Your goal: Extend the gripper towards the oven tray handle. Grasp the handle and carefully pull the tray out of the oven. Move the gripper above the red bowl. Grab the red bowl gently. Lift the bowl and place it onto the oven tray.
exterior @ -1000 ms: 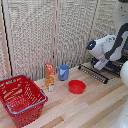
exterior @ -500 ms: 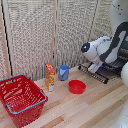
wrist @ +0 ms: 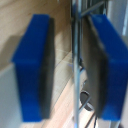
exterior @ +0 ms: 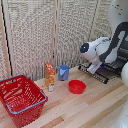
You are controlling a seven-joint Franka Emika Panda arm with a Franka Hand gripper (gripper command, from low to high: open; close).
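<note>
My gripper (exterior: 92, 68) is low over the near end of the tray (exterior: 100, 75), a dark rack of thin bars that sticks out from the oven (exterior: 120, 64) at the exterior view's right. In the wrist view the gripper (wrist: 70, 70) is open. Its two blue fingers (wrist: 34, 70) stand on either side of the tray's thin metal handle bar (wrist: 76, 85), and the bar is closer to one finger, with a gap to the other. The red bowl (exterior: 77, 86) sits on the wooden table, to the exterior view's left of the tray and apart from the gripper.
A blue cup (exterior: 64, 72) and an orange carton (exterior: 49, 76) stand behind the bowl. A large red mesh basket (exterior: 20, 97) sits at the exterior view's left. A woven screen (exterior: 45, 35) backs the table (exterior: 85, 107). The bulky white arm (exterior: 107, 47) covers most of the oven.
The arm has shifted a little toward the exterior view's left and slightly lower over the tray's near end. The bowl, cup and basket have not moved.
</note>
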